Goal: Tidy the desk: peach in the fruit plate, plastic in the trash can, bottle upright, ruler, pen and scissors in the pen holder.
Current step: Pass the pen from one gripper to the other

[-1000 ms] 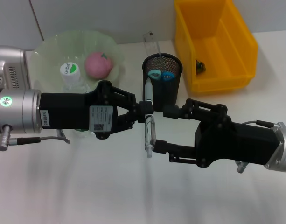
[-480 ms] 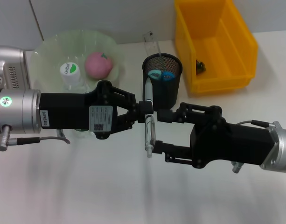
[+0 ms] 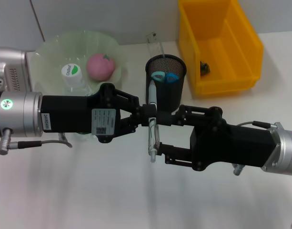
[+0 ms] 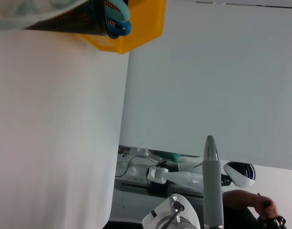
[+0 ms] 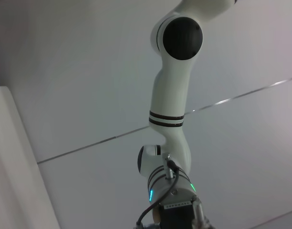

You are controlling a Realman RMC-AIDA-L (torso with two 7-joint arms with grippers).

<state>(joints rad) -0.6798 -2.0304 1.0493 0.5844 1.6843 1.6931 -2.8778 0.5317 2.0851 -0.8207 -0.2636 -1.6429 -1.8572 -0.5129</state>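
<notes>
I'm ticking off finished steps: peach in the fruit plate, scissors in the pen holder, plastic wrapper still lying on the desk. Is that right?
Not quite. The head view shows the plastic wrapper already inside the yellow trash can, not on the desk. The rest holds: the peach sits in the fruit plate, and the scissors stand in the pen holder.

Beyond both grippers the pen holder blocks passage, its mouth partly filled by scissors. The trash can stands right of it, the fruit plate and bottle left. Bare desk lies open on the grippers' near side.
</notes>
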